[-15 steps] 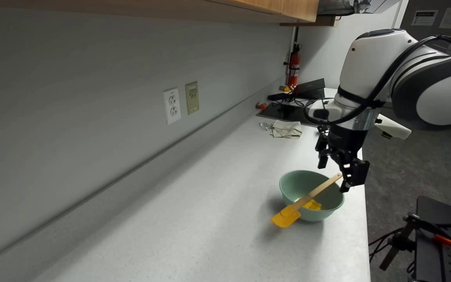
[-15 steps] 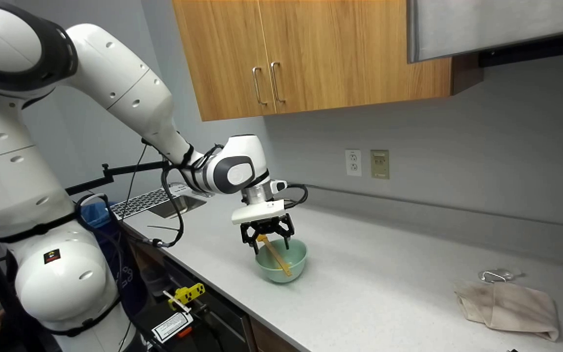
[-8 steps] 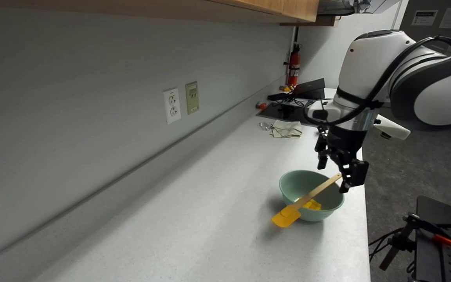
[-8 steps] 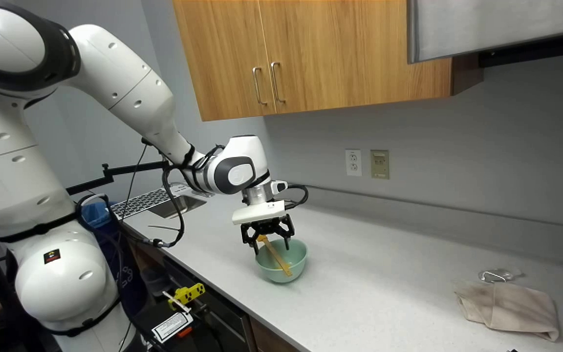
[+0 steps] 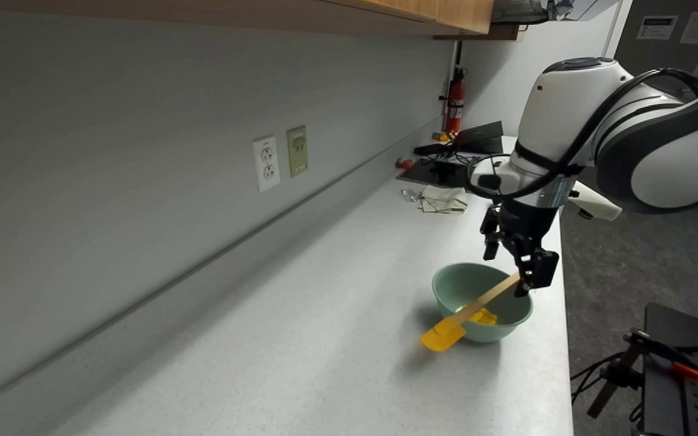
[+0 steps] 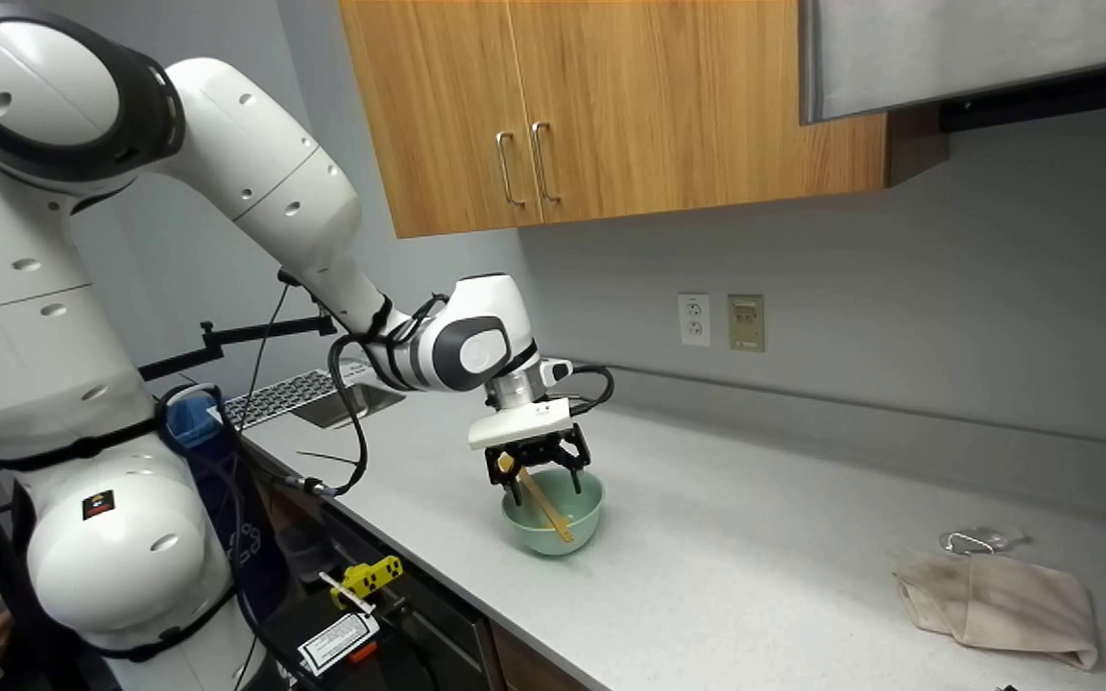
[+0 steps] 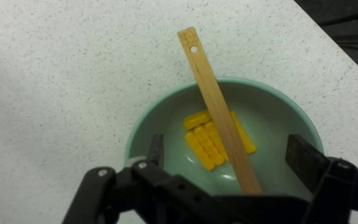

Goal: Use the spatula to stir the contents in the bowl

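On the counter (image 5: 325, 315), the spatula (image 5: 475, 305) lies across the bowl (image 7: 278, 124). Above, the gripper (image 7: 226, 137) is wide apart, holding nothing. The handle (image 7: 219, 110) looks light and stiff; best pinch its middle.

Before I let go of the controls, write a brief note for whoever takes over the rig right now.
End effector: open, holding nothing, above the bowl. In the wrist view its fingers flank the handle of the spatula; whether they are low enough to grip is hard to tell.
Spatula: lies across the bowl, blade outside it.
Bowl: on the counter, near its edge. Contents: yellow pieces at the bottom.
Done: end effector is over the bowl; spatula not yet gripped, no stirring under way.
Left: grip the handle, bring the blade into the contents, stir.
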